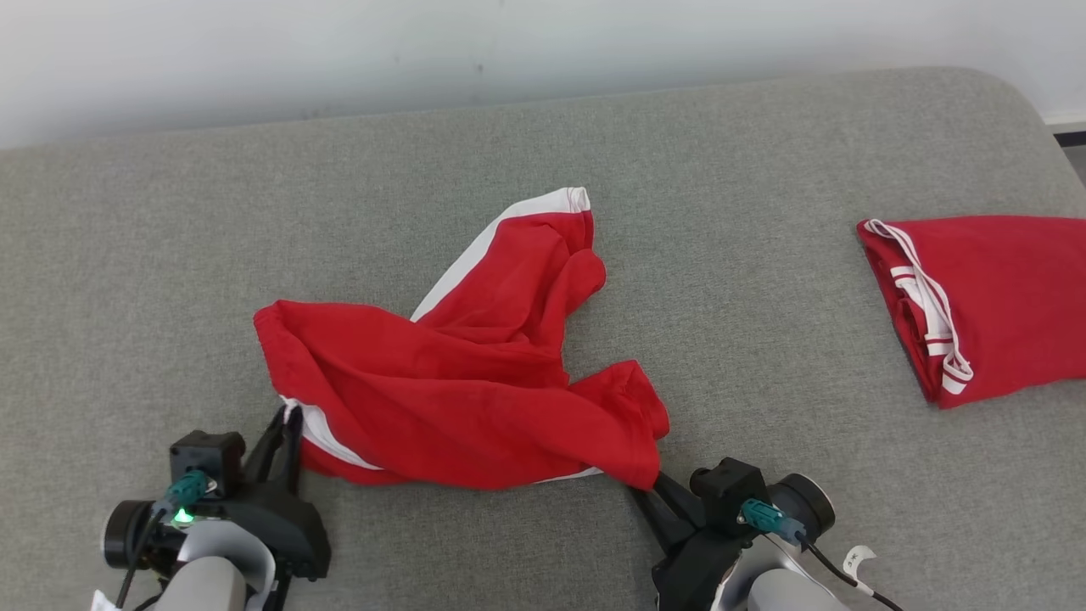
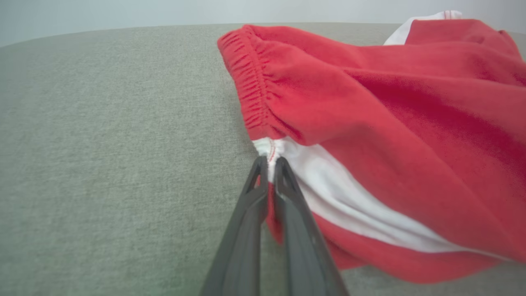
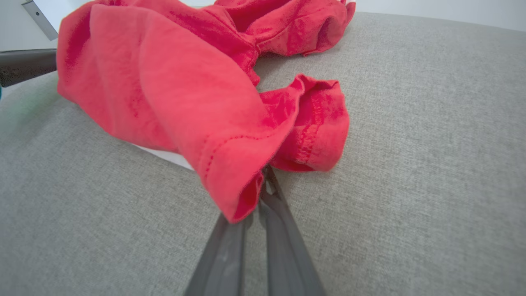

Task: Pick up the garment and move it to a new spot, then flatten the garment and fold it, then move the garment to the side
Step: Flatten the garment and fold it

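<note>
The left pincer (image 2: 269, 163) grips the red garment (image 1: 458, 399) by its waistband, the right pincer (image 1: 645, 490) by a hem.

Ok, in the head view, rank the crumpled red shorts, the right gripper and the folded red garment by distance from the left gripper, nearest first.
1. Crumpled red shorts: touching, their waistband edge pinched in the left gripper's fingers.
2. Right gripper: lower right, across the shorts, shut on their hem.
3. Folded red garment: far right edge of the grey surface.

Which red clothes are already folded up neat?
The folded garment at the far right edge, flat with white stripes showing. The middle garment is crumpled.
</note>
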Robot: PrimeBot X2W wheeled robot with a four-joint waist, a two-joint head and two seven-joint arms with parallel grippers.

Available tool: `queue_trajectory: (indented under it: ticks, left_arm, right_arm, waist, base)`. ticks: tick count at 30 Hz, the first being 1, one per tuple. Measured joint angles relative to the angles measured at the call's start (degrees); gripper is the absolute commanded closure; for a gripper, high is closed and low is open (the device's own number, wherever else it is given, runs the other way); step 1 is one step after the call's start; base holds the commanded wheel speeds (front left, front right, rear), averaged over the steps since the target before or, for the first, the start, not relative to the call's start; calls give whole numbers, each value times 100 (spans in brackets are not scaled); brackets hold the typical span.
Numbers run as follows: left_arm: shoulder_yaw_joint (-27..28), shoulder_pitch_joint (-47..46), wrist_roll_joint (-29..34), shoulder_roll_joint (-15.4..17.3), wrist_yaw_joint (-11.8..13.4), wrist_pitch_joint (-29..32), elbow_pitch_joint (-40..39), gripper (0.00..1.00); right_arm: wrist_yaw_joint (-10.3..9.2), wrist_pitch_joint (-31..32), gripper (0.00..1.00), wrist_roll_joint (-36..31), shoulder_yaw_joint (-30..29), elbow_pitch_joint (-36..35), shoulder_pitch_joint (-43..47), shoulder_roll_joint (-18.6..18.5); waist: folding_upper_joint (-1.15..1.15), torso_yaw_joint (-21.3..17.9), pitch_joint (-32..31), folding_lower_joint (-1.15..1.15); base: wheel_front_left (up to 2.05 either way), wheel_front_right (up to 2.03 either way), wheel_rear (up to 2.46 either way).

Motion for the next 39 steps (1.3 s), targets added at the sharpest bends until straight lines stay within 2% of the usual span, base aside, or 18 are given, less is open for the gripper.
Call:
queue_trajectory:
  ticks: [8, 13, 20, 23, 26, 30, 34, 36, 38, 39]
  left_arm:
    - [-120, 44, -299, -109, -8, 0, -231, 100]
    - [107, 150, -668, -164, -12, 1, -953, 100]
    - [125, 175, -1459, -266, -14, 24, -1694, 100]
    - [142, -89, -2025, -344, -14, 383, -1993, 100]
    - [190, -405, -2488, -435, -4, 814, -2154, 100]
    - [219, -1054, -2872, -504, 254, 1349, -2265, 100]
    - [247, -2008, -2909, -480, 525, 1648, -2340, 100]
    - [300, -2552, -2835, -313, 579, 1657, -2296, 100]
    - [357, -2970, -2732, -133, 638, 1607, -2228, 100]
    - [383, -3149, -2695, -54, 654, 1575, -2214, 100]
  right_arm:
    - [0, 1, 100, 33, -183, -412, 147, -80]
    - [0, 0, 100, 167, -452, -1011, 297, -194]
    - [0, 4, 100, 309, -1035, -1983, 331, -570]
    - [0, 254, 100, 427, -1291, -2602, 195, -802]
    - [0, 584, 100, 600, -1341, -3103, -114, -960]
    - [-1, 1114, 100, 609, -1126, -3440, -838, -1261]
    - [0, 1475, 100, 1028, -906, -3306, -1923, -1168]
    - [0, 1459, 100, 1307, -929, -3016, -2529, -1042]
    - [-1, 1391, 100, 1766, -1032, -2618, -2988, -744]
    - [0, 1333, 100, 1758, -966, -2417, -3231, -695]
  waist:
    - [0, -27, -128, 0]
    - [0, -21, -263, 0]
    - [-1, -14, -525, 0]
    - [-1, -42, -681, -1]
    - [-1, -115, -709, 0]
    - [-1, -200, -589, 0]
    - [-1, -277, -305, 0]
    - [-1, -317, -101, 0]
    - [-1, -355, 142, 0]
    - [-1, -375, 277, 0]
  base:
    - [0, 0, 0]
    - [0, 0, 0]
    - [0, 0, 0]
    - [0, 0, 0]
    - [0, 0, 0]
    - [0, 0, 0]
    - [0, 0, 0]
    - [0, 0, 0]
    - [0, 0, 0]
    - [0, 0, 0]
